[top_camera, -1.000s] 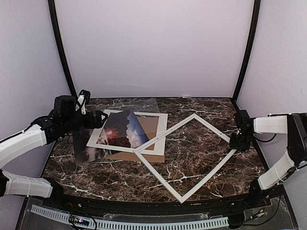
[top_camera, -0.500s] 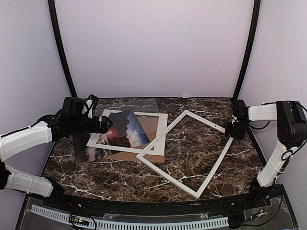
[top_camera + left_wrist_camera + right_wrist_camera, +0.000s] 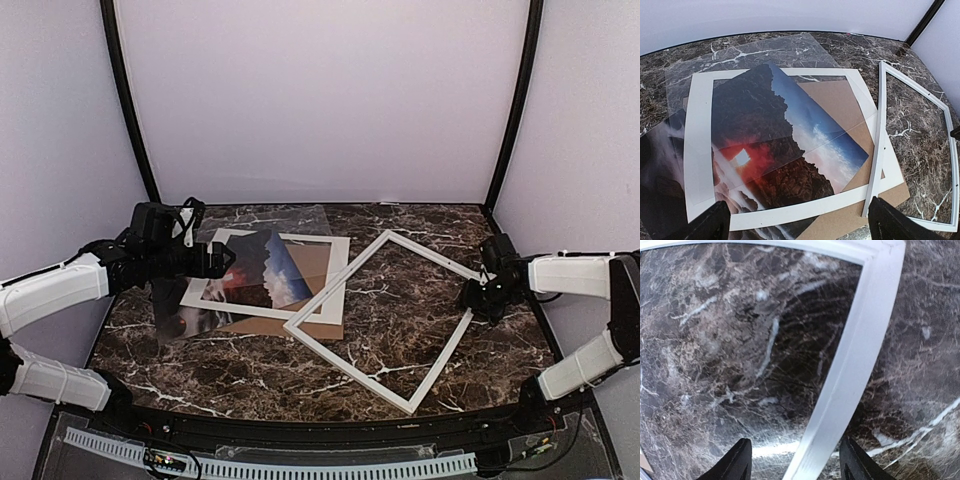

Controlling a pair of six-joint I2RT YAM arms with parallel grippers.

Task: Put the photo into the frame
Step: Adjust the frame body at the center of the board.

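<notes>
At 9 o'clock the left gripper (image 3: 224, 262) points toward 3, jaws spread wide; at 3 o'clock the right gripper (image 3: 468, 297) points toward 9, jaws parted.

Photo (image 3: 775, 150) askew in white mat (image 3: 695, 150) window, brown board (image 3: 835, 100) beneath, frame (image 3: 879, 150) at rt on marble tbl (image 3: 865, 50).

The frame's (image 3: 856, 355) white rail is running between the right gripper's (image 3: 795, 465) parted fingers, filling much of the gap, and bare table (image 3: 715, 340) is showing to its left. Ahead of the wide-open left gripper (image 3: 800, 225), the photo (image 3: 775, 145), mat (image 3: 697, 165), board (image 3: 835, 105) and clear sheet (image 3: 765, 52) are covering the table. To its right, the frame is overlapping the mat's corner.
</notes>
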